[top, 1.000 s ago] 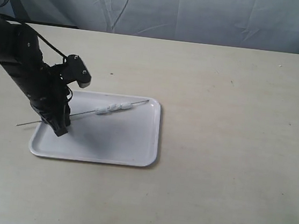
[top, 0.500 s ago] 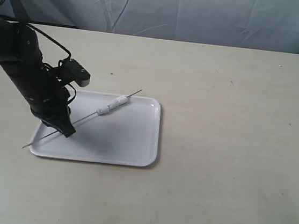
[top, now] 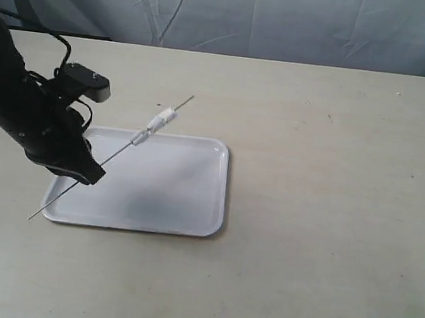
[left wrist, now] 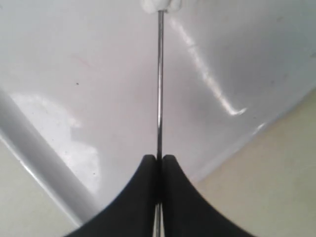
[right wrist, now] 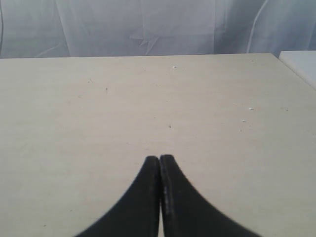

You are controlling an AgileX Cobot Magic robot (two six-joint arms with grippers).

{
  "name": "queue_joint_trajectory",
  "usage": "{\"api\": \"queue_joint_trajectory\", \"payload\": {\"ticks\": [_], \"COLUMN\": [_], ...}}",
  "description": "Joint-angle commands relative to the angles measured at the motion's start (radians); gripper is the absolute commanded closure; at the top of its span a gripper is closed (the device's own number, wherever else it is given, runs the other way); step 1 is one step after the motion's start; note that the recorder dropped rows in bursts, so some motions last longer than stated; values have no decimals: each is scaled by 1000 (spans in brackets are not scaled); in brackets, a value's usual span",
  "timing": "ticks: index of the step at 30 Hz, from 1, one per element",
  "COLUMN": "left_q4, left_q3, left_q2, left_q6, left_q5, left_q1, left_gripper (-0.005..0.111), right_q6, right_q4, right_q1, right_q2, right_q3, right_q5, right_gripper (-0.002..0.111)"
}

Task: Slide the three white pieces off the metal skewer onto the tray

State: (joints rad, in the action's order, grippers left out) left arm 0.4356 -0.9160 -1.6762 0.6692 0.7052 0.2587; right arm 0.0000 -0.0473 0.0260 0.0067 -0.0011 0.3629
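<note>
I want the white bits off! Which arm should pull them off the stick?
Probably the right. The left gripper is shut on the metal skewer, holding it tilted above the tray, so it is busy. The right gripper is shut on nothing.

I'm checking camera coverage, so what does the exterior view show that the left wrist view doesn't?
Only the exterior view: the metal skewer at its full tilted length, with the white pieces strung near its raised tip, and the whole tray. Only the left wrist view: the left pincer close up, tips closed on the rod. Both: skewer, tray, pincer and some white piece.
</note>
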Motion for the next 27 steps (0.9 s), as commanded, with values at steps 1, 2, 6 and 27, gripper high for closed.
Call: {"api": "queue_joint_trajectory", "payload": {"ticks": [1, 2, 6, 27], "left_q4": [91, 98, 116, 59], "left_q3": [30, 35, 68, 225], "left_q2": [135, 166, 295, 460], "left_q6": [-6, -6, -7, -41], "left_q5": [47, 63, 147, 215], "left_q1": [2, 2, 2, 2], "left_gripper": [107, 107, 107, 107], "right_q6": [0, 0, 0, 0], "right_q4": [-2, -2, -2, -20], "right_q1": [-3, -3, -3, -3], "right_q2": [-7, -7, -7, -7], "right_q3": [1, 1, 1, 1], "right_q5": [-5, -5, -5, -22], "right_gripper": [109, 109, 109, 109]}}
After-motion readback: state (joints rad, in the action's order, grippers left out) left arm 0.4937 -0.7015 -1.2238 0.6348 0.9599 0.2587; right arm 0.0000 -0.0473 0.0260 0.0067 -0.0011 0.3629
